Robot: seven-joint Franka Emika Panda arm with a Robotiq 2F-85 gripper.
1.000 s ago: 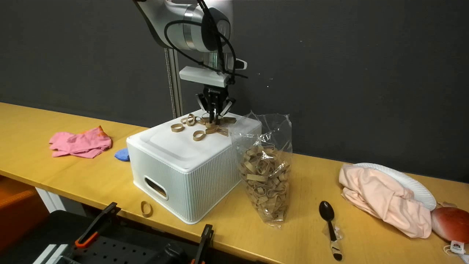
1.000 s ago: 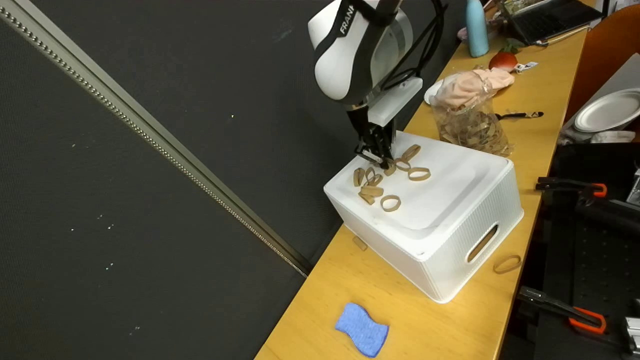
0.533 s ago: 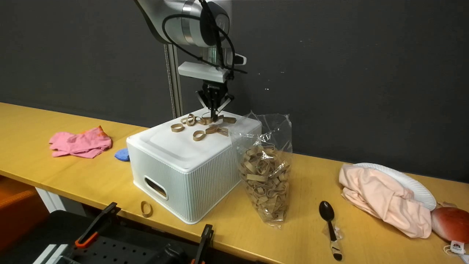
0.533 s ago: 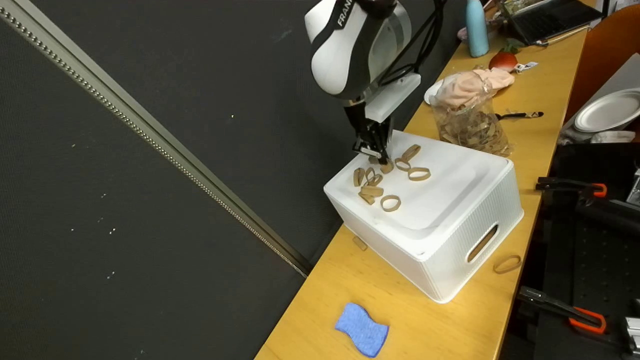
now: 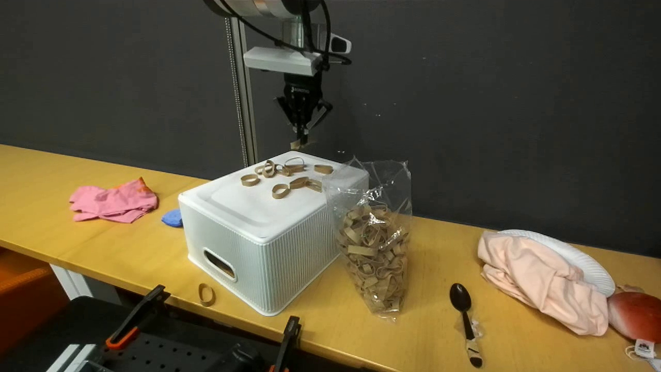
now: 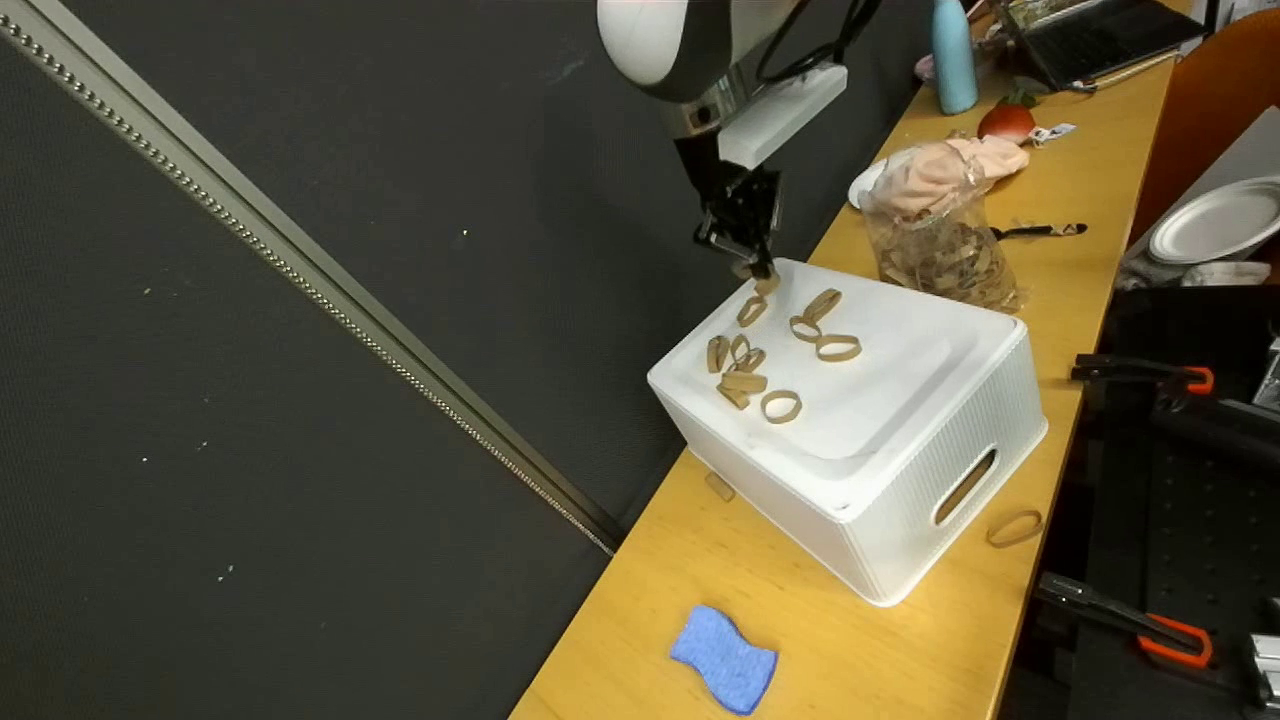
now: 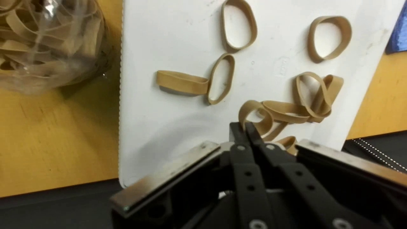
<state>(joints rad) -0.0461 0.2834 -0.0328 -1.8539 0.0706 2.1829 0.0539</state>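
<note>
My gripper (image 7: 244, 128) is shut on a tan rubber band (image 7: 268, 123), pinching one side of its loop between the fingertips. In both exterior views the gripper (image 5: 301, 139) hangs above the back of an upturned white ribbed box (image 5: 304, 243), and the pinched band (image 5: 295, 145) is off the lid. Several more tan bands lie scattered on the box top, among them a round loop (image 6: 796, 412) and an oval one (image 6: 855, 350). In the wrist view a tangled group of bands (image 7: 286, 117) lies below and behind the held one, partly hidden by the fingers.
A clear bag of bands (image 5: 372, 258) stands against the box's side. A black spoon (image 5: 460, 297), a peach cloth (image 5: 537, 281) on a white plate, a pink cloth (image 5: 113, 201) and a blue sponge (image 6: 725, 660) lie on the table. Clamps (image 5: 289, 341) grip the front edge.
The jaws have closed on a band at the box top, and the gripper has risen well above the lid carrying it. The other bands on the lid look mostly unmoved.
</note>
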